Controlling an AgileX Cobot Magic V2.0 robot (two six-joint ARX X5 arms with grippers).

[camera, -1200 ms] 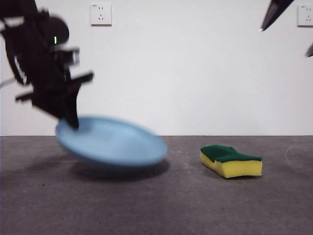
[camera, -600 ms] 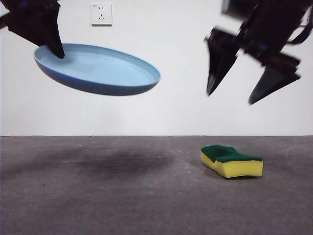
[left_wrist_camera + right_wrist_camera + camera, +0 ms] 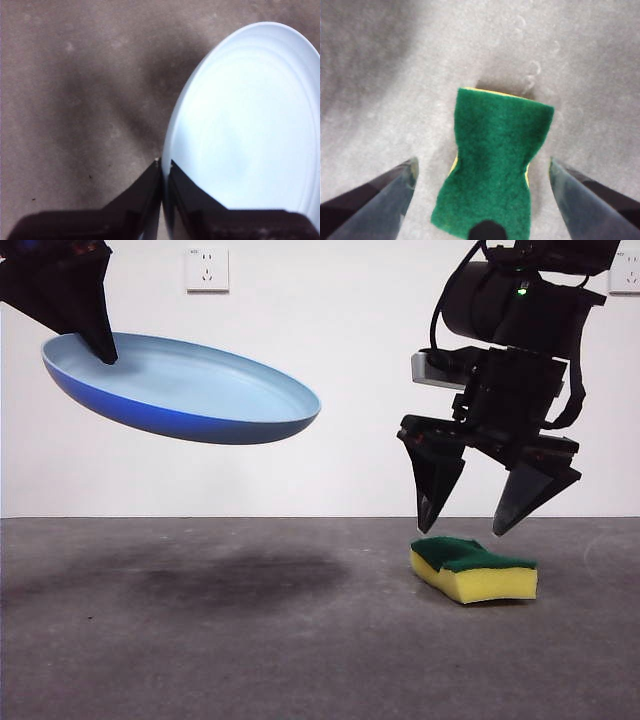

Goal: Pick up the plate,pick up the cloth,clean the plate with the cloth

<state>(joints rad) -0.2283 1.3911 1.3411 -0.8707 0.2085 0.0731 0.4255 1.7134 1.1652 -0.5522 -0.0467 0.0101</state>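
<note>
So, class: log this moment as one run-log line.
left gripper: shut on plate, held aloft | right gripper: open above sponge | sponge: on table

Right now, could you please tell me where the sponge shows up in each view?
Front view: sponge on the table at lower right, under the open right gripper.
Left wrist view: not in it.
Right wrist view: sponge at centre, between the right gripper tips.
Shared landmark: right gripper.

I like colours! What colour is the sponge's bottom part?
Yellow, under a dark green top. The sponge shows it best in the front view.
</note>
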